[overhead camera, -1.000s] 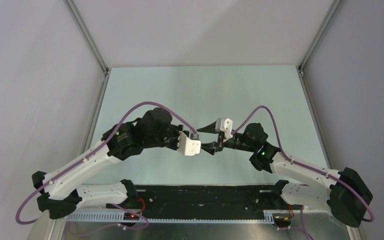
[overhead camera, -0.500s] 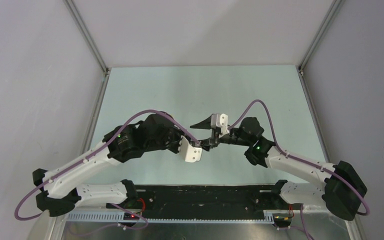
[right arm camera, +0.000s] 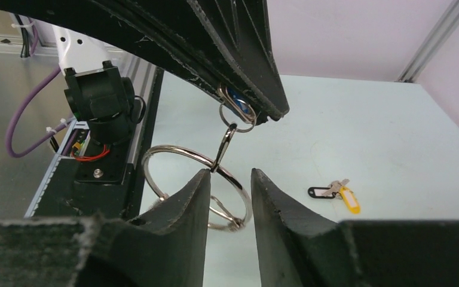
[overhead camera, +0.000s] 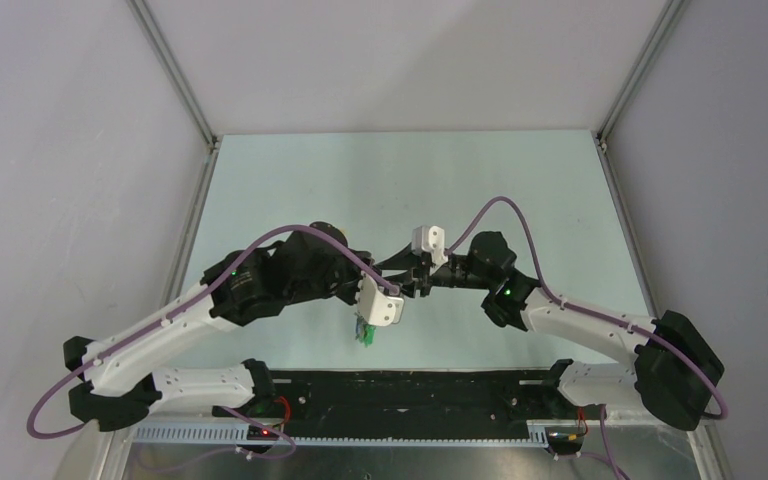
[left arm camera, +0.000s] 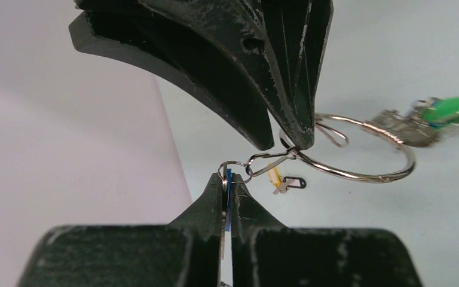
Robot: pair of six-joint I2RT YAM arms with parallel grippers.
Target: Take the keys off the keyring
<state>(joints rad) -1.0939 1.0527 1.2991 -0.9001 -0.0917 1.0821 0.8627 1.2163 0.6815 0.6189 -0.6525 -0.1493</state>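
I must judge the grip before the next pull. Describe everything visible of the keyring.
The keyring is a thin, shiny silver wire ring, in the air between the two grippers. A slim wire clip links it to a small ring, which is pinched with a blue-headed key in the left gripper. The keyring's wire passes between the parted fingers of the right gripper. A green-headed key hangs from its far side.

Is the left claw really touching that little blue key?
Touching. The left wrist view shows the left gripper shut on the blue key, with the key's thin edge pinched between the closed jaws.
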